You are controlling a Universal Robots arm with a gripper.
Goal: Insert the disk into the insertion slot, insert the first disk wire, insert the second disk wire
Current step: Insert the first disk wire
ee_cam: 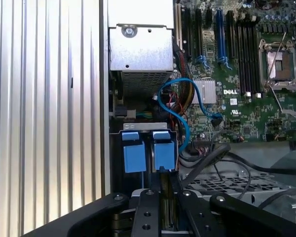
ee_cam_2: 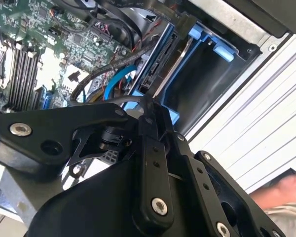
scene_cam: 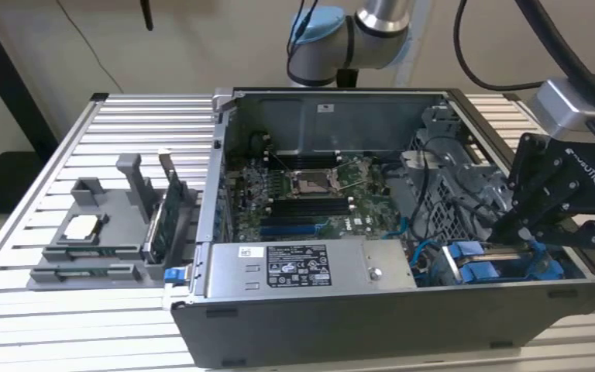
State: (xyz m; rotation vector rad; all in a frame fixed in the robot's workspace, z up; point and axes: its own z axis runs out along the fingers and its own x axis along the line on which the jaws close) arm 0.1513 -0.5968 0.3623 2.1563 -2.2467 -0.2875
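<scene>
My end effector (ee_cam: 165,187) is pinched narrow on the end of a disk wire; the disk already sits down in the insertion slot (ee_cam_2: 207,74), just beside two blue clips (ee_cam: 134,157). In the exterior view I see that slot at the near corner of the computer case (scene_cam: 380,325), on the exterior view's right, on the slatted tabletop (scene_cam: 122,124).
</scene>
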